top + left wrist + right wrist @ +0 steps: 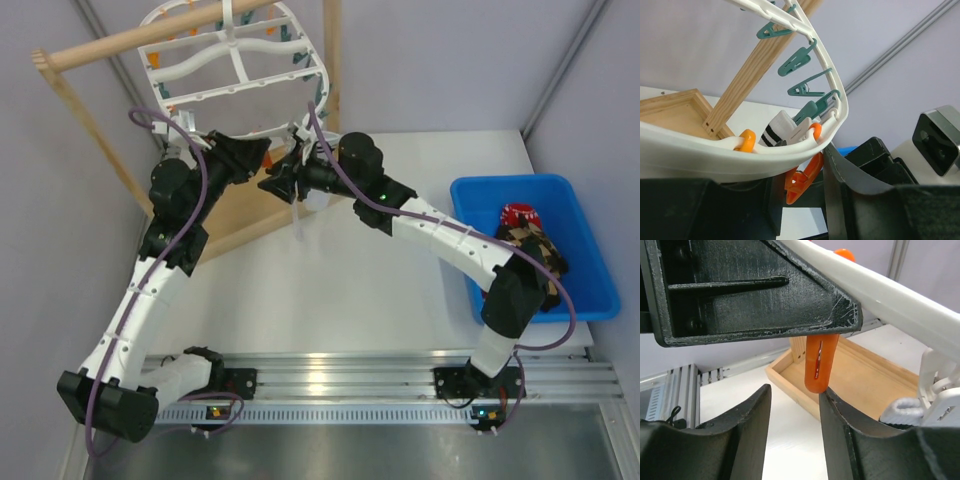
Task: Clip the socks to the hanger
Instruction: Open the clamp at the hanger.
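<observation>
The white hanger point(232, 60) hangs from a wooden pole; its rim crosses the left wrist view point(730, 160). My left gripper point(260, 160) is closed, its jaws either side of a hanging orange clip point(802, 180) that leans on the right finger; in its own view the gripper point(800, 212) sits under the rim. My right gripper point(285, 182) is open and empty just below the same clip point(820, 365), whose tip touches its right finger point(840, 420). A white sock with dark bands point(777, 131) hangs at a white clip on the rim, and also shows in the right wrist view point(900, 410).
A blue bin point(510, 183) at the right holds a red sock point(520, 213) and an argyle sock point(538, 248). The wooden rack's tray base point(235, 215) lies under the hanger and its pole point(130, 40) runs across the top. Teal clips point(795, 61) line the rim.
</observation>
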`<state>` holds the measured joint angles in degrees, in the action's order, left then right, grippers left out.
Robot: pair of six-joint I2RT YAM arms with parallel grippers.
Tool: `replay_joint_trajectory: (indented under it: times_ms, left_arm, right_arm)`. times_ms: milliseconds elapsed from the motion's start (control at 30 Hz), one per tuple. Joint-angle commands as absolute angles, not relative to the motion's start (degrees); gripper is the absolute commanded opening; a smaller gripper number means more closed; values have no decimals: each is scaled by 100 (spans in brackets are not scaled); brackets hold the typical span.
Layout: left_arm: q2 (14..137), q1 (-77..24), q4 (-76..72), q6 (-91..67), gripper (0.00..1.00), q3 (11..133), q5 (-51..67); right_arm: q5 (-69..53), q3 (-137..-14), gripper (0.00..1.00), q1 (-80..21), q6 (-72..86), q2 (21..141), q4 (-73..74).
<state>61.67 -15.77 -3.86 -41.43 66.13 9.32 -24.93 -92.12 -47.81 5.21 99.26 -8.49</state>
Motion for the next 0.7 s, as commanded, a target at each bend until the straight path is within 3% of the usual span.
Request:
replay_joint_trajectory:
  times_ms: [0,133,167,200,300,500,567,600,667]
  left_arm:
    - [6214,-1547,-431,-4315,0,6768,949]
    - [6188,-1547,-378,-4289,0,6715,949]
    - [6188,-1538,-378,-4289,0,6715,958]
    - [6179,-1547,-378,-4289,0,6697,958]
    - [6170,-1538,-360,-4254,0,6645,976]
    - [6100,-1538,-299,-4087,0,6557,958]
    - [6100,-1538,-334,-4131,0,6557,949]
    - [6126,-1538,-351,-4140,0,6574,958]
    - [6152,-1538,-395,-4157,0,6592,949]
  right_arm:
    - [-2487,-9395,42,-4746,563,9720,-1424]
    - [-2303,-9553,32,-4755,414,9817,-1354]
    - [-2268,-9571,27,-4746,343,9817,-1336]
    - [-2250,-9597,15,-4746,308,9826,-1319]
    - [-2188,-9641,0,-4737,185,9817,-1248]
    - [-2276,-9589,0,-4667,158,9730,-1248]
    - [-2399,-9598,11,-4676,158,9729,-1169]
    - [-2495,-9580,28,-4667,150,9729,-1160]
    - [-2706,-9502,44,-4676,193,9712,-1239]
